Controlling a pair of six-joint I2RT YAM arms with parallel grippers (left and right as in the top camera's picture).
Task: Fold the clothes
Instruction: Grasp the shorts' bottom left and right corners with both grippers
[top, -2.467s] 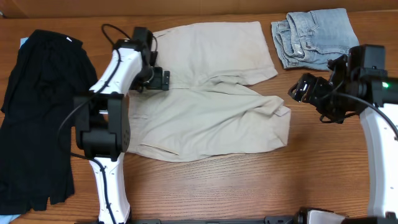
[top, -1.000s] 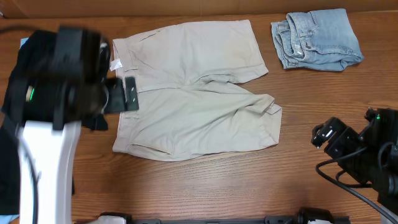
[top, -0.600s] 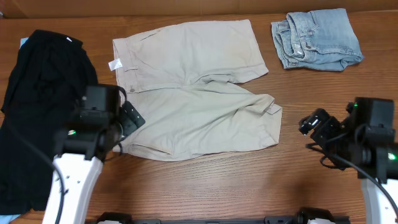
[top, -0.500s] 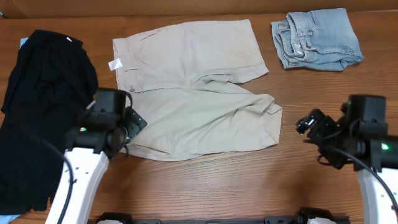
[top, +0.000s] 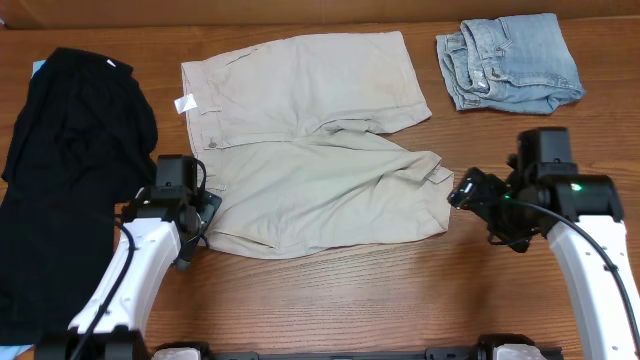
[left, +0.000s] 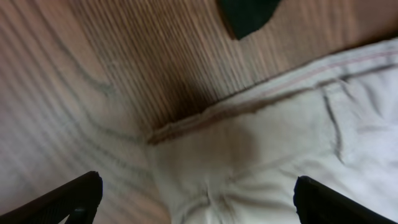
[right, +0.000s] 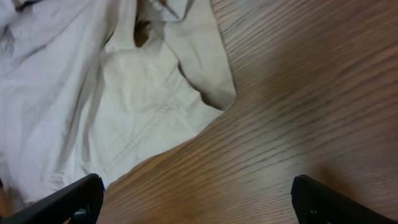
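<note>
The pale beige shorts (top: 310, 140) lie spread flat on the wooden table, waistband to the left with a small white label (top: 184, 103), legs to the right. My left gripper (top: 200, 215) is open and empty over the near waistband corner, which shows in the left wrist view (left: 261, 155). My right gripper (top: 463, 192) is open and empty just right of the near leg's hem, seen in the right wrist view (right: 155, 93).
A large black garment (top: 70, 180) lies at the left; its corner shows in the left wrist view (left: 249, 15). A folded light-blue denim piece (top: 510, 62) lies at the back right. Bare wood (top: 400, 300) runs along the front edge.
Both arms have moved. The left gripper has moved to the near waistband corner. The right gripper has moved left to the near leg hem. The shorts have shifted a little to the left.
</note>
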